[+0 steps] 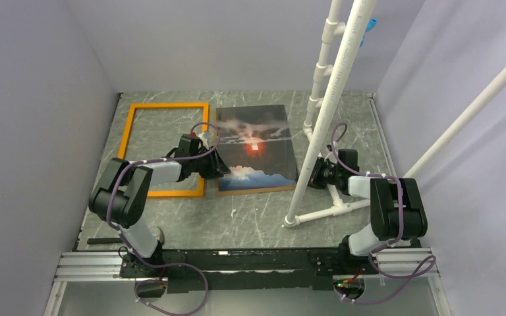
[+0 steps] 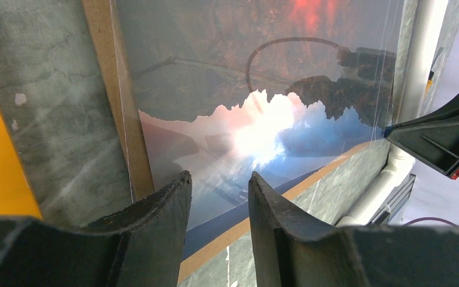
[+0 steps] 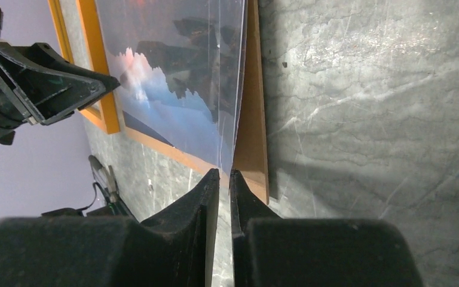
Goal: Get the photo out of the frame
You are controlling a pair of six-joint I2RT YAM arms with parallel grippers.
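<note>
Frame (image 1: 169,105) lay empty, upper left; photo (image 1: 257,131) sat outside it, centre, under sheet (image 3: 179,60) on board (image 3: 252,119). Left gripper (image 2: 220,179) gaped, empty; right gripper (image 3: 224,173) nearly closed at sheet's corner — grip not discernible.

1. One orange frame (image 1: 168,105).
2. One photo (image 1: 255,141).
3. One brown backing board (image 3: 254,119).
4. One clear sheet (image 3: 230,72).
5. Two grippers: the left gripper (image 2: 220,191) and the right gripper (image 3: 224,179).
6. Three long white pipes (image 1: 335,85), perhaps more, as the short pieces at their foot overlap.
</note>
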